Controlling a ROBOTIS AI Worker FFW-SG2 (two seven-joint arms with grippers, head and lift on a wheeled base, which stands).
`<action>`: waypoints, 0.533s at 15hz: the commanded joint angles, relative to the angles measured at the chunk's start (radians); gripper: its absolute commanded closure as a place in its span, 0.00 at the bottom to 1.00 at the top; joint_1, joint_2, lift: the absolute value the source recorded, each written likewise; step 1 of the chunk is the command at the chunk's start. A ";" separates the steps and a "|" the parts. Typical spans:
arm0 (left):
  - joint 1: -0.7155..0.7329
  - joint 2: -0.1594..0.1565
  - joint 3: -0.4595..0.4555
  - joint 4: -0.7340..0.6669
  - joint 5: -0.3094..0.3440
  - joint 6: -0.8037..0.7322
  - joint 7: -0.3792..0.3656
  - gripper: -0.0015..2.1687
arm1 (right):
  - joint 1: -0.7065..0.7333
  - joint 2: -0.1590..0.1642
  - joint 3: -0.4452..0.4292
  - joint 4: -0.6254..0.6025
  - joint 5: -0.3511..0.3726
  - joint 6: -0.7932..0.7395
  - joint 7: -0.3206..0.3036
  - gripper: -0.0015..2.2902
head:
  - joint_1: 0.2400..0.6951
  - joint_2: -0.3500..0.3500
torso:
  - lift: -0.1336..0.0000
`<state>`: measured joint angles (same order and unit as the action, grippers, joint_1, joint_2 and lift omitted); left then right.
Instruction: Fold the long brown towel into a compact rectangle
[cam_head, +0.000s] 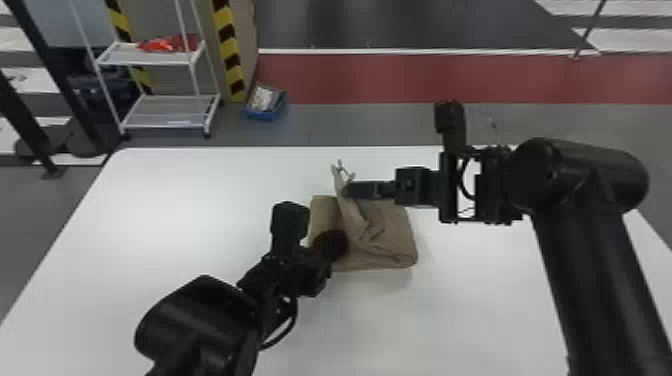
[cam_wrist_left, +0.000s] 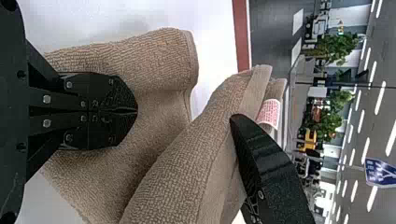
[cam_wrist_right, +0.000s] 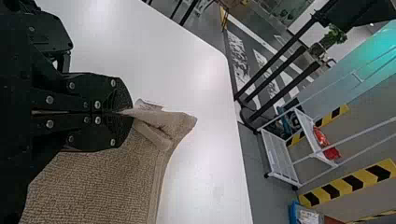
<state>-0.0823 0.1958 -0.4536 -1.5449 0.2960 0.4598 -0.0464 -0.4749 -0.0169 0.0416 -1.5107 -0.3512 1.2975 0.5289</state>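
Both closed: right gripper (cam_head: 347, 190) on towel (cam_head: 397, 227), left gripper (cam_head: 334, 245) apparently against it.

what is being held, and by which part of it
The right gripper holds the brown towel by a raised, bunched edge. The left gripper is shut at the towel; whether it pinches any cloth can't be told.

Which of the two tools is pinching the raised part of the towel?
The right tool: it is shut on that part, farther across the table than the left tool.
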 joint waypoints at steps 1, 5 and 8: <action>0.001 -0.001 -0.004 0.000 -0.001 0.000 0.003 0.88 | 0.010 0.000 0.003 0.003 -0.008 -0.004 0.000 0.39 | 1.00 0.51 | 0.04; 0.006 -0.001 -0.004 0.000 -0.001 -0.003 0.008 0.88 | 0.042 -0.005 -0.006 -0.005 -0.045 -0.028 0.000 0.01 | 1.00 0.51 | 0.04; 0.006 -0.001 0.000 0.000 -0.001 -0.003 0.007 0.88 | 0.081 -0.018 -0.017 -0.059 -0.101 -0.043 0.006 0.01 | 1.00 0.52 | 0.04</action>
<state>-0.0770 0.1947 -0.4550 -1.5448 0.2945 0.4564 -0.0394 -0.4150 -0.0268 0.0309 -1.5407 -0.4262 1.2596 0.5340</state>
